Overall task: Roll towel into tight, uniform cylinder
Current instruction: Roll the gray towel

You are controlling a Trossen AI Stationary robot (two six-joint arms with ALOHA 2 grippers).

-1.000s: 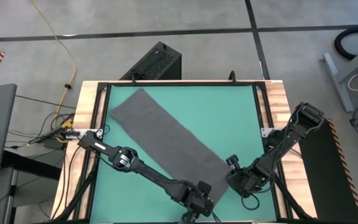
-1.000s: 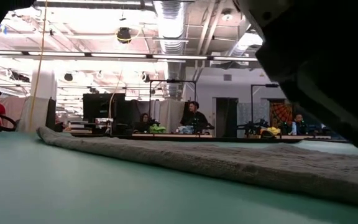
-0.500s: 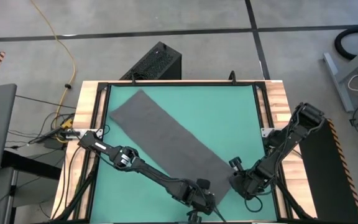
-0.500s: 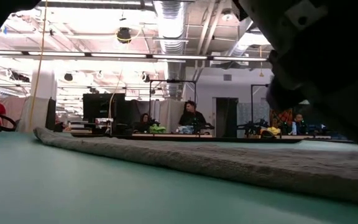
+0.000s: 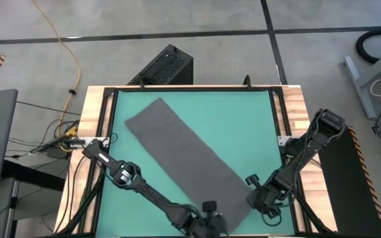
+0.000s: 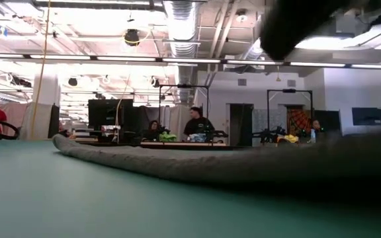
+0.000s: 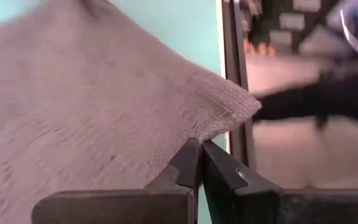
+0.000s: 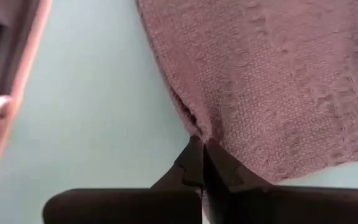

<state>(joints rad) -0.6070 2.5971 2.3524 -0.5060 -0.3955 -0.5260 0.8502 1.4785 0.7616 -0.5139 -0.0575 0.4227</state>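
The dark grey towel (image 5: pixel 184 149) lies spread out and slanting on the teal table (image 5: pixel 243 112), from the far left toward the near right. The low view shows it as a long, low strip (image 6: pixel 177 165). My left gripper (image 5: pixel 208 213) is shut on the towel's near end, close to the table's near edge. My right gripper (image 5: pixel 252 187) is shut on the same end at its other corner, a little farther right. Both wrist views show the fingers closed on cloth, the left (image 7: pixel 199 144) and the right (image 8: pixel 201 142). My left gripper pinches the towel's edge (image 7: pixel 188 132) between its two fingers, a short way from a near-end corner (image 7: pixel 244 106). The fingers come in low from the table's near side. The cloth spreads away from the fingers over the table. My right gripper pinches the towel's edge (image 8: pixel 194 127) between its two fingers at the near right corner. Here the long edge (image 8: pixel 160 62) meets the short edge. The fingers come in low from the near right. The near end is lifted, and the rest of the cloth lies flat on the table.
A black frame (image 5: pixel 108 132) and wooden side strips (image 5: pixel 296 112) border the teal table. A black box (image 5: pixel 167 66) stands beyond the far edge, and cables lie on the floor at the left. People (image 6: pixel 197 122) sit in the room behind.
Both grippers have gone toward the table's near edge. The whole towel has slid with them toward the near right, and its far end has moved away from the far left corner. It has stayed spread out.
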